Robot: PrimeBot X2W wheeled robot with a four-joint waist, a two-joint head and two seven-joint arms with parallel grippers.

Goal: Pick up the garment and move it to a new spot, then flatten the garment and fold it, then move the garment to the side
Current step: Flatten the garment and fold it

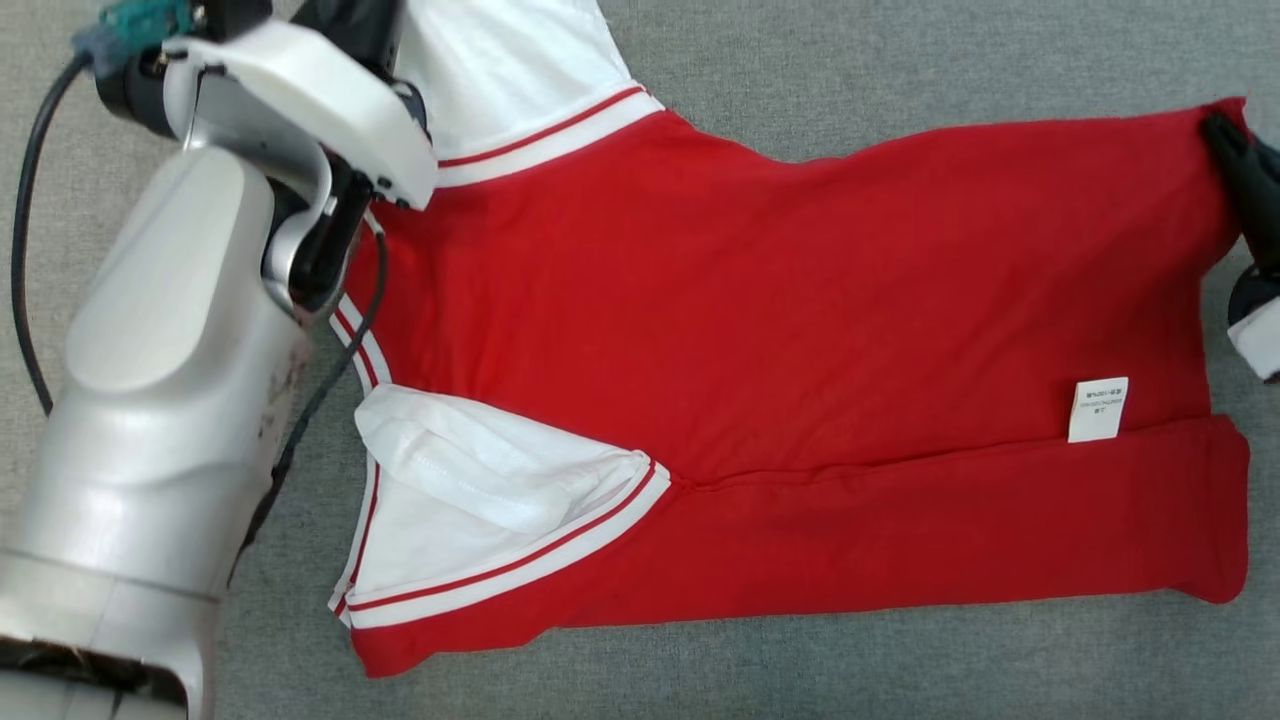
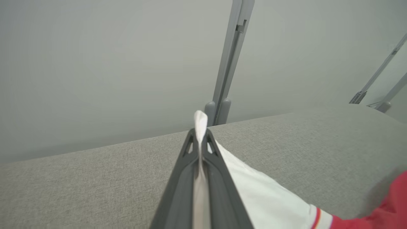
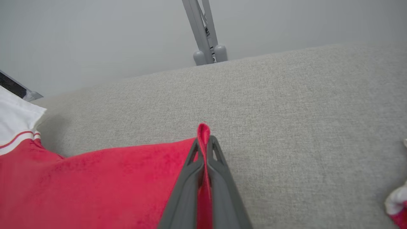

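Observation:
The garment (image 1: 780, 300) is a red shirt with white sleeves and red-striped white trim, spread sideways across the grey cloth surface, its near long edge folded over. A white care label (image 1: 1098, 408) shows near its hem. My left gripper (image 2: 200, 132) is shut on a pinch of the white sleeve (image 2: 264, 197), which pokes out between the fingertips. My right gripper (image 3: 204, 141) is shut on the red hem corner (image 3: 203, 130); in the head view its dark fingers (image 1: 1240, 165) sit at the shirt's far right corner.
My pale left forearm (image 1: 170, 380) covers the left side of the head view, with a black cable beside it. Grey metal stand legs (image 2: 227, 63) rise beyond the surface's far edge (image 3: 286, 54). Another bit of red and white cloth (image 3: 397, 203) lies at the right.

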